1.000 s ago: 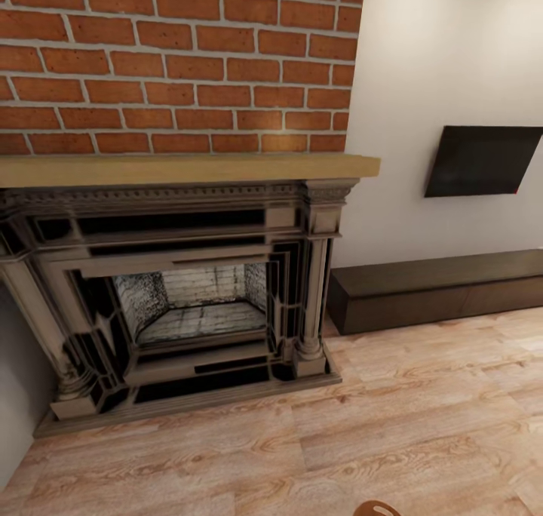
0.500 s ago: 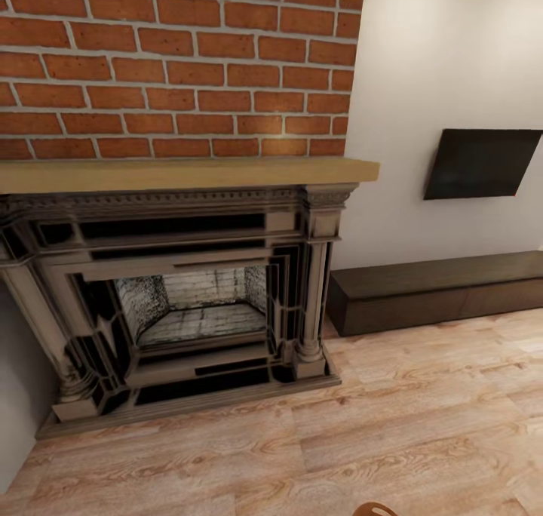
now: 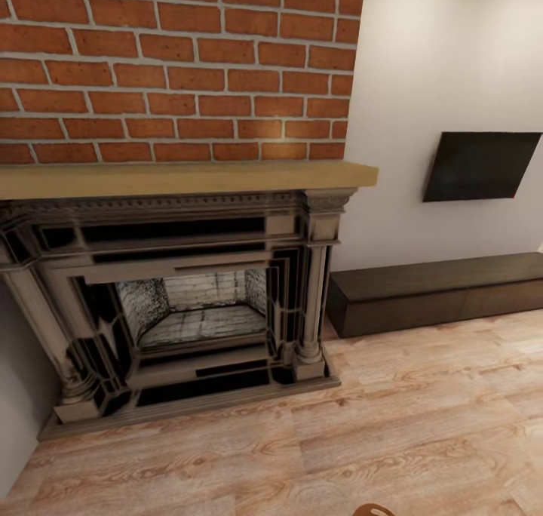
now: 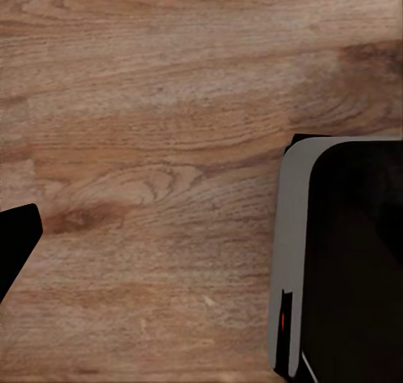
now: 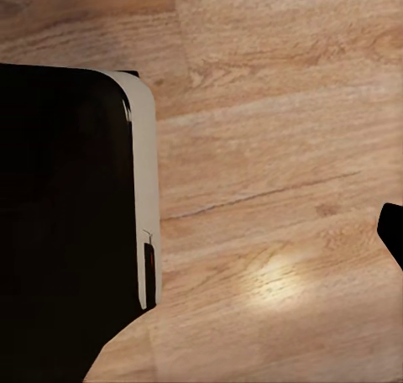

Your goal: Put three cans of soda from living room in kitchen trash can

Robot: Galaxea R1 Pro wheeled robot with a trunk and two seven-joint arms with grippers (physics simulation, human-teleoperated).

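The head view faces a corner of the living room. A red-brick chimney (image 3: 173,63) fills the upper left, ending at a straight vertical edge against a plain white wall (image 3: 437,63). Under the bricks a tan mantel (image 3: 188,176) juts out over a dark carved fireplace (image 3: 181,305), whose base sits on the wood floor (image 3: 422,425). To the right, a black TV (image 3: 479,165) hangs on the wall above a long low dark cabinet (image 3: 437,290), which stands apart from the fireplace's right side. Bare floor spreads in front of both. A small orange-brown curved rim (image 3: 375,510) peeks up at the bottom edge; what it is cannot be told.

Both wrist views look down at floorboards beside the robot's black, grey-edged base (image 4: 353,257) (image 5: 67,223). A dark tip (image 4: 15,244) sits at one picture's edge, another (image 5: 391,232) likewise; whether either gripper is spread or closed cannot be told.
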